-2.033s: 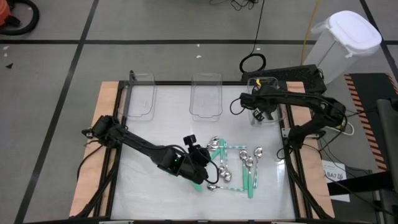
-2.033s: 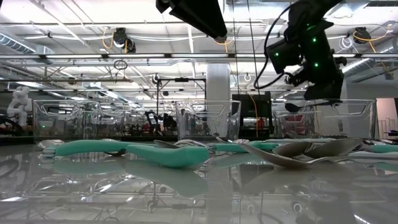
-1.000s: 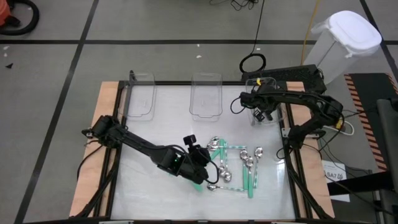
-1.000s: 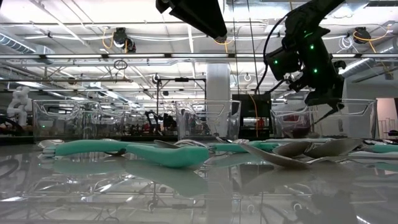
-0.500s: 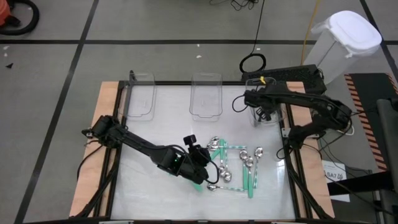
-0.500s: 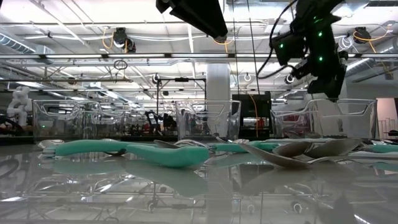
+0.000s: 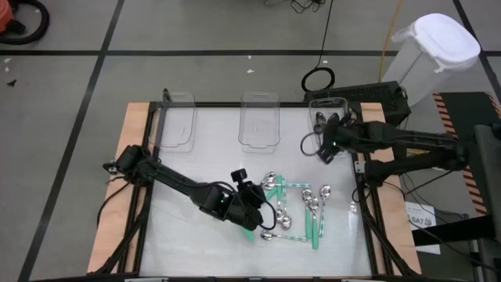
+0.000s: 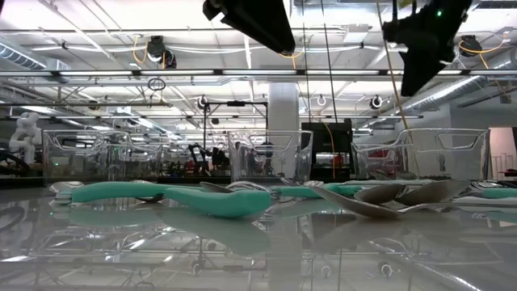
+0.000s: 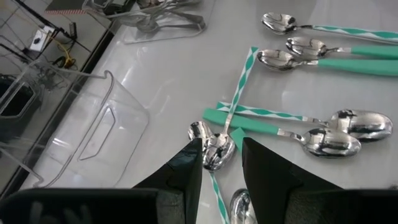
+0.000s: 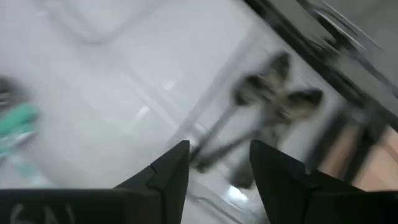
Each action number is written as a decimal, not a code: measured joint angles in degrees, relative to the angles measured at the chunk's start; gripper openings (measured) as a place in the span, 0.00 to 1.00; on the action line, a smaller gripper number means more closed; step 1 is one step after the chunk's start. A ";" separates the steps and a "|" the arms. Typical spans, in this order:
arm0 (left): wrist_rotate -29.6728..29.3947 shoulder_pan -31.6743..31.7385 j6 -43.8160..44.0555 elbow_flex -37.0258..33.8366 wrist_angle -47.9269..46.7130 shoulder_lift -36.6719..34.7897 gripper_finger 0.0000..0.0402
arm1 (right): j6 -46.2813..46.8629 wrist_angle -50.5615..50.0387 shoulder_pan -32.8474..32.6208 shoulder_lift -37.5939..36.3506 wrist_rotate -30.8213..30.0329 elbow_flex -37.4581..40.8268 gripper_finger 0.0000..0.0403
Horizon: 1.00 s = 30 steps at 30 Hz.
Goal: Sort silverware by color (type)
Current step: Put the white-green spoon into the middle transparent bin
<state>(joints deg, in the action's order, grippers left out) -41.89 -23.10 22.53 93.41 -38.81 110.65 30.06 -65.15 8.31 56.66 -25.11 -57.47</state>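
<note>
From the high view, the left gripper (image 7: 252, 205) hung well above the table at the near-left edge of the spoon pile (image 7: 293, 207), the spoons lying just to its right with handles mostly running front to back. The right gripper (image 7: 323, 150) hung by the right-hand clear bin (image 7: 329, 106), well apart from the pile, so the left arm looked the nearer one for the next pick.

In the low view, teal-handled spoons (image 8: 161, 192) and silver ones lay flat across the table before the bins; neither claw's fingers could be read there.

In the left wrist view, its fingers (image 9: 186, 168) stood parted and empty, a silver spoon bowl (image 9: 217, 150) just beyond the gap, its teal-striped handle (image 9: 241, 81) pointing straight away.

In the right wrist view, the right fingers (image 10: 168, 171) stood apart, holding nothing, with dark spoons (image 10: 273, 93) lying in the bin beyond them.
</note>
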 joint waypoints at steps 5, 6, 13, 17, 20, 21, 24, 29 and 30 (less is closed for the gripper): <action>-0.01 0.09 1.14 0.00 -0.01 0.00 0.29 | -4.75 9.00 -10.73 1.26 0.01 0.00 0.40; 0.01 0.08 1.43 0.00 -0.06 0.00 0.29 | -5.97 10.90 -12.84 1.73 -0.11 0.00 0.40; 2.86 -0.23 1.69 0.00 -3.08 0.00 0.29 | -12.51 19.37 -25.02 6.76 -1.66 0.86 0.40; 2.92 -1.19 0.46 0.00 -4.38 0.00 0.29 | -12.75 22.03 -29.30 9.81 -1.83 4.31 0.40; 2.97 -1.52 0.06 0.00 -4.73 0.00 0.29 | -11.92 25.05 -30.96 11.75 -1.81 8.00 0.40; 2.97 -1.48 0.14 0.00 -4.78 0.00 0.29 | -11.80 26.68 -31.15 12.33 -1.78 9.41 0.40; 2.97 -1.41 0.71 0.00 -4.76 0.00 0.29 | -12.05 31.73 -31.29 14.11 -1.63 13.51 0.40; 4.64 -0.80 0.06 0.00 -4.73 0.00 0.29 | -12.21 39.33 -31.27 16.59 -1.26 17.95 0.40; 4.78 -0.68 0.07 0.00 -4.71 0.00 0.29 | -12.33 40.47 -31.27 17.11 -1.19 18.35 0.40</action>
<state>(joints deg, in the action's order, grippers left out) -37.11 -23.78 22.60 93.41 -43.53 110.65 17.73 -24.68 -22.96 73.77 -26.30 -39.13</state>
